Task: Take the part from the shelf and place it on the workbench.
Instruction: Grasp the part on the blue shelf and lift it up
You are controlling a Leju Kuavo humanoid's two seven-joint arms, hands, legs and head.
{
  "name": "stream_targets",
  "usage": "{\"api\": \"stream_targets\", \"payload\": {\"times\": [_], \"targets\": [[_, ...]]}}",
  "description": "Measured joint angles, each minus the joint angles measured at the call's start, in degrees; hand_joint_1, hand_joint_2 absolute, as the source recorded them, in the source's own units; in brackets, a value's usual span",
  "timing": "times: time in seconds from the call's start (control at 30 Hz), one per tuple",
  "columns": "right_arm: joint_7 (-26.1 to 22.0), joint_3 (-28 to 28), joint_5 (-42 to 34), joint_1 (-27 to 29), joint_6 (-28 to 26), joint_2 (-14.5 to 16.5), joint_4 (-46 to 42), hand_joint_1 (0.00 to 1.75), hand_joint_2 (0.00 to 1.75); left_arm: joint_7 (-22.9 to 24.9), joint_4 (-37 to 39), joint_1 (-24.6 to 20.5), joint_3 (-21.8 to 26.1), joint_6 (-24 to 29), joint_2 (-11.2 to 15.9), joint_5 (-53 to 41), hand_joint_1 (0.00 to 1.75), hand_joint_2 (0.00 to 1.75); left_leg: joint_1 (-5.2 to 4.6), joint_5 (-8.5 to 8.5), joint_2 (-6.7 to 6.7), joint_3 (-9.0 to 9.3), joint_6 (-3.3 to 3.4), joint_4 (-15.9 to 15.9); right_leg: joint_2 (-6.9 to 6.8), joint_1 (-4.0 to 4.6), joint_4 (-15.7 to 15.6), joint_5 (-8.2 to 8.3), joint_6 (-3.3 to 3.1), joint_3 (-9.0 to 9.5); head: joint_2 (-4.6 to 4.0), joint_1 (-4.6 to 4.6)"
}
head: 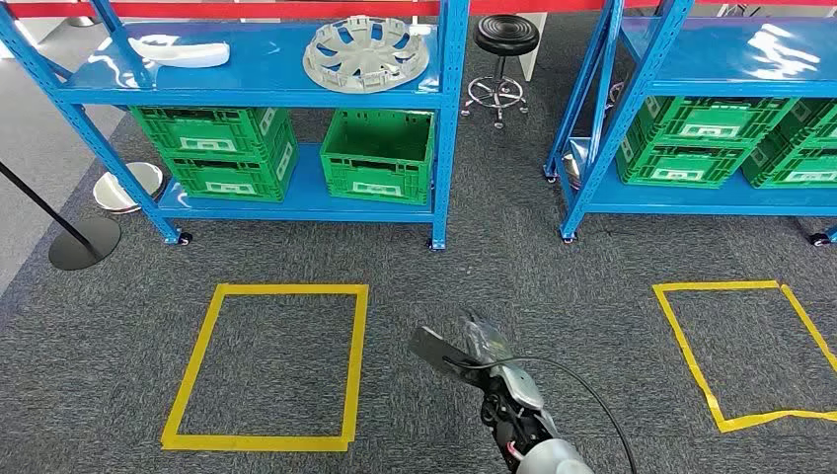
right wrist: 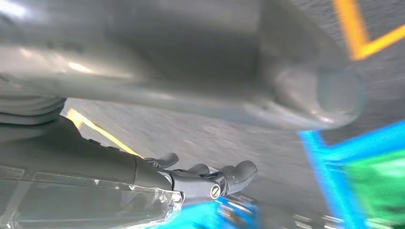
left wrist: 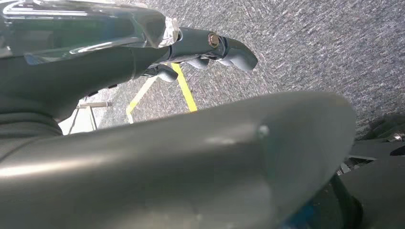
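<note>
A silver wheel cover (head: 365, 51) lies flat on the top board of the left blue shelf (head: 259, 87), with a white moulded part (head: 183, 49) to its left. My right hand (head: 462, 348) reaches forward low over the carpet, well short of that shelf, its dark fingers spread and holding nothing. In the right wrist view the right hand (right wrist: 191, 177) shows straight fingers (right wrist: 236, 171) with blurred carpet and blue shelf beyond. In the left wrist view my left hand (left wrist: 200, 45) has its fingers (left wrist: 234, 50) stretched out over the carpet and its thick thumb (left wrist: 191, 157) apart from them, holding nothing.
Green crates (head: 380, 153) fill the lower boards of both shelves. A second blue shelf (head: 691, 59) stands at the right. Between them is a black stool (head: 505, 39). Yellow tape squares (head: 266, 365) (head: 750, 355) mark the carpet. A stanchion base (head: 84, 242) sits far left.
</note>
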Motion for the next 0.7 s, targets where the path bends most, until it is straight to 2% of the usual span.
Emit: {"api": "stream_targets", "payload": {"times": [0.4, 0.7], "targets": [[-0.8, 18.7, -9.9, -4.6, 1.1, 1.5, -1.1, 0.00, 0.00, 0.0, 0.3, -0.1, -0.4, 0.0, 0.0, 0.0, 0.00, 0.00, 0.00, 0.00, -0.02, -0.03, 0.00, 0.0, -0.02, -0.01, 0.0, 0.00, 0.00, -0.01, 0.00, 0.00], [-0.2, 33.7, -22.7, -10.2, 0.4, 2.1, -2.3, 0.00, 0.00, 0.0, 0.6, -0.5, -0.7, 0.1, 0.0, 0.0, 0.00, 0.00, 0.00, 0.01, -0.02, -0.03, 0.00, 0.0, -0.02, -0.01, 0.0, 0.00, 0.00, -0.02, 0.00, 0.00]]}}
